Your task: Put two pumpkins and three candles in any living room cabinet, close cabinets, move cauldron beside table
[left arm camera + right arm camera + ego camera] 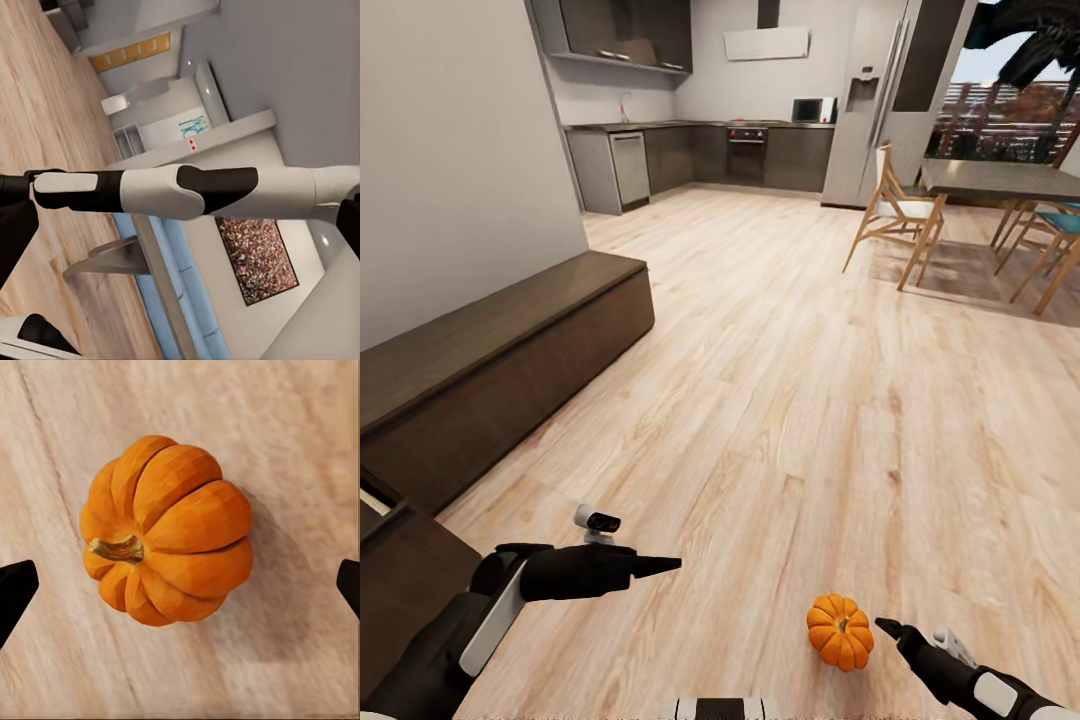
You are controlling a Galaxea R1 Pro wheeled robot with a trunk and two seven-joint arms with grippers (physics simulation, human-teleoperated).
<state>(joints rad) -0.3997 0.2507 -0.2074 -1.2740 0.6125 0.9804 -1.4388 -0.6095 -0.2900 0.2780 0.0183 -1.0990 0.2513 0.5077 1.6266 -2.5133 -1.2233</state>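
We find one pumpkin (840, 631) sitting upright on the pale wood floor (810, 400), low in the head view and just beside the right gripper (887, 629). In the right wrist view the pumpkin (169, 531) lies between the two black fingertips (15, 589), which stand wide apart and clear of it on both sides; nothing is held. The left gripper (660, 566) points across the floor toward the right arm; its fingers stand wide apart. A long, low dark brown cabinet (500, 370) runs along the wall on the left, well apart from the pumpkin. We note a kitchen and a dining table (1000, 180) with chairs farther back.
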